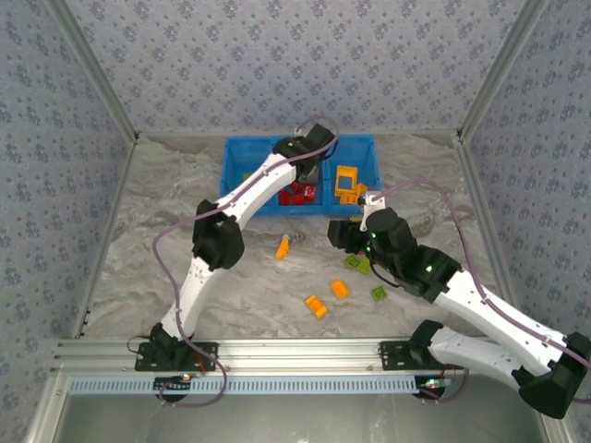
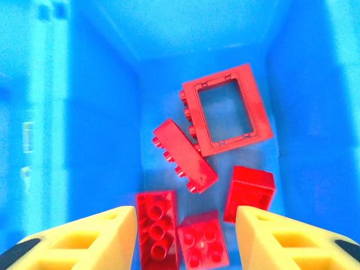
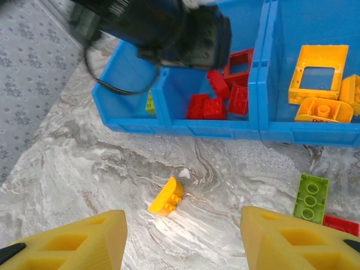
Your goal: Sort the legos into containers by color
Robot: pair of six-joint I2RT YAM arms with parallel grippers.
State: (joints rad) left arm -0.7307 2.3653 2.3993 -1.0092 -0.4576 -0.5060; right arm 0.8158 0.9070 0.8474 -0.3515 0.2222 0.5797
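Note:
My left gripper hangs open over the middle compartment of the blue bin, nothing between its fingers. Below it lie several red legos, among them a hollow red frame and a long red brick. My right gripper stands open above the table, in front of the bin. An orange-yellow curved brick lies on the marble ahead of it. A lime green brick and a red brick lie to the right. Orange-yellow legos, one a frame, fill the right compartment. A lime green piece sits in the left one.
Loose bricks lie on the table: an orange-yellow one, two more orange-yellow ones, and lime green ones. The left arm's wrist reaches over the bin. Patterned walls close in the table.

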